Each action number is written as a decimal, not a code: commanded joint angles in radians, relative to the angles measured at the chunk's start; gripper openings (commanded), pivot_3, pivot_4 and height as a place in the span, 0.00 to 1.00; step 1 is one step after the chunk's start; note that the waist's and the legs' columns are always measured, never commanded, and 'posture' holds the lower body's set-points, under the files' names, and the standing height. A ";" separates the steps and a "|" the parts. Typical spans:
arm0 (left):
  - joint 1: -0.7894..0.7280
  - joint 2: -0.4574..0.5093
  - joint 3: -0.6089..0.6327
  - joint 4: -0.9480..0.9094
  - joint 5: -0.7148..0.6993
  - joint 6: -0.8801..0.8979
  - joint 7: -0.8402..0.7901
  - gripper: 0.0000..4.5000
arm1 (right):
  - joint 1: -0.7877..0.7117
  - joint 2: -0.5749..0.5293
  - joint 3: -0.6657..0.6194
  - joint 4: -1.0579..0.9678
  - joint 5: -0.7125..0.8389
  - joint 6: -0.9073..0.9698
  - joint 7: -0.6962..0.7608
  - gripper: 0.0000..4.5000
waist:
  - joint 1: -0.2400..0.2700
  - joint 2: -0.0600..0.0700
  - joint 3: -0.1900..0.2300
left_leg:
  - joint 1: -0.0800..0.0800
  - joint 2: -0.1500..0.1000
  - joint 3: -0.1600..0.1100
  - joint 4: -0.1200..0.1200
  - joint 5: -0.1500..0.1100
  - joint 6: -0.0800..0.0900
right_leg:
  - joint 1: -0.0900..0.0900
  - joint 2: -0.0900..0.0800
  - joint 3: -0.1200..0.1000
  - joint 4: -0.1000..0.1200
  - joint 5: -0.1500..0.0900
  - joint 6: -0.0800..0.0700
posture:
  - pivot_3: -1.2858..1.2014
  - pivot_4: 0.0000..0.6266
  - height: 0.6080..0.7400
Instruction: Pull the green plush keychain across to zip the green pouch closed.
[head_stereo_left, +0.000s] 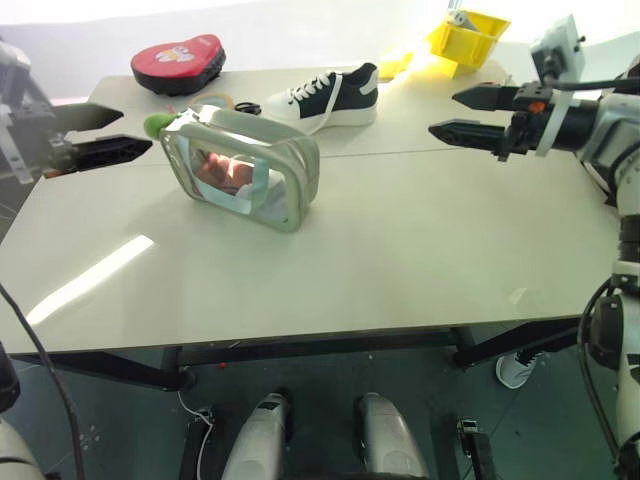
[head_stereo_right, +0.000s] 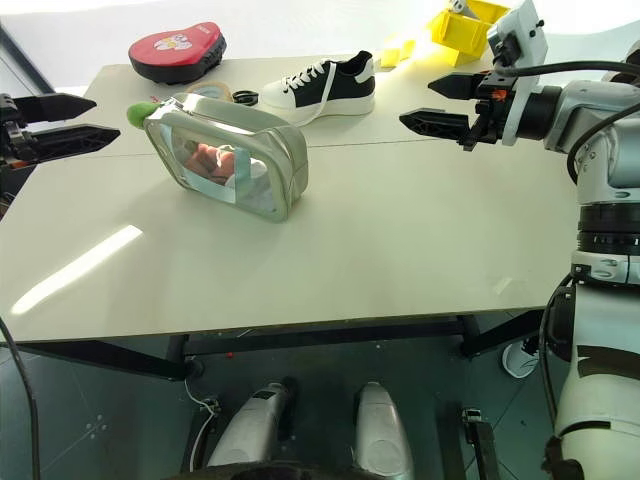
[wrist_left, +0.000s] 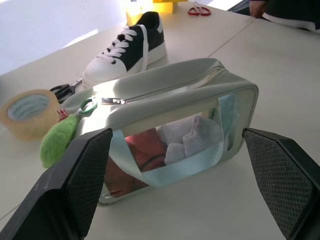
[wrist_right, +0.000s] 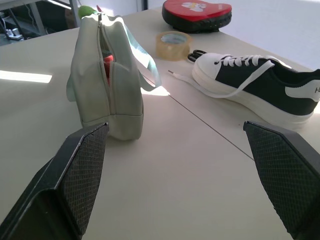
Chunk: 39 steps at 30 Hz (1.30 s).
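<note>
While both arms hang above the table (head_stereo_left: 400, 260) with nothing in them, the work looks to be at its very start: the approach, before any contact; the left gripper (head_stereo_left: 98, 135) hovers off the left end of the green pouch (head_stereo_left: 245, 170) with its two black fingers spread wide apart, and the right gripper (head_stereo_left: 470, 115) hovers well apart from the pouch on the other side, its fingers spread just as wide.

The pouch stands upright near the middle-left of the table, clear side facing the robot, reddish contents showing through; its long axis runs from far-left to near-right, slanted across the tabletop; the zipper lies along the top, and the slider appears to sit at the far-left end, so the top seems to be still unzipped.

The green plush keychain (wrist_left: 59, 139) hangs off that far-left end, drooping beside the pouch, nearest the left gripper.

The next move probably calls for the left fingers to close on the plush ball and draw it along the pouch's length towards the near-right end; the right gripper may need to steady the pouch.

A sneaker (head_stereo_left: 325, 97), a tape roll (wrist_left: 29, 112) and a red case (head_stereo_left: 178, 62) lie beyond.
</note>
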 joint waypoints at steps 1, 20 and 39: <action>-0.021 0.006 0.004 -0.012 0.015 -0.011 0.020 0.98 | 0.005 -0.020 -0.025 -0.047 0.017 0.005 0.005 1.00 | 0.000 0.000 0.000 | 0.000 0.000 0.000 0.000 0.000 0.000 | 0.000 0.000 0.000 0.000 0.000 0.000 | 0.52 0.24 1.00; 0.090 -0.012 0.037 -0.215 -0.052 0.038 0.029 0.98 | 0.055 0.195 0.059 -0.230 0.019 0.061 -0.149 1.00 | -0.004 -0.001 0.000 | 0.000 0.001 0.000 0.001 0.000 0.000 | -0.002 0.001 0.001 0.003 0.000 0.000 | 0.52 0.24 1.00; 0.261 -0.042 0.134 -0.568 -0.216 0.186 0.189 0.98 | -0.043 0.618 0.226 0.038 -0.145 -0.150 -0.335 1.00 | -0.002 -0.001 -0.001 | 0.000 0.000 -0.002 0.002 0.002 -0.003 | -0.003 0.002 0.001 0.008 0.001 -0.001 | 0.52 0.24 1.00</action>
